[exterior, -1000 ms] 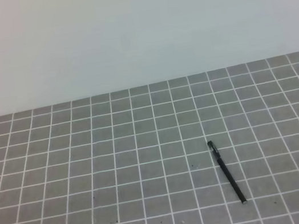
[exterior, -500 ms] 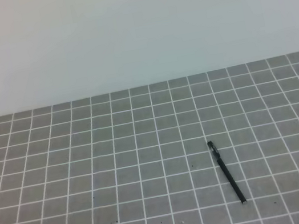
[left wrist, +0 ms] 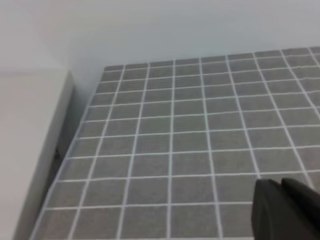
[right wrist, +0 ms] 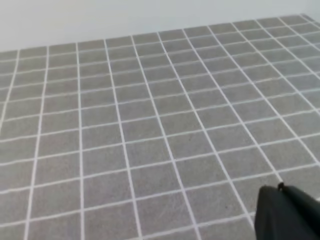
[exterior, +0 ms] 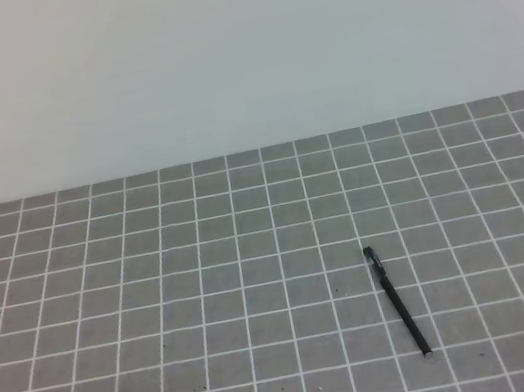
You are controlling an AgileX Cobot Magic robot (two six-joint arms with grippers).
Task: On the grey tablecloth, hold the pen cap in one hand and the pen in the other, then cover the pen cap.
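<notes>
Grippers [left wrist: 285,210] barely visible (corners only); pen [exterior: 396,301] lies on tablecloth [exterior: 160,305].

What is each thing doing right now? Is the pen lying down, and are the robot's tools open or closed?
pen: lying flat on the cloth, slanted, untouched; the thicker far end may be the cap already on, too small to tell.
grey tablecloth: spread flat.
left tool: only a dark part shows at the picture's bottom edge; open or closed, cannot tell.
right tool: the same, cannot tell.
</notes>
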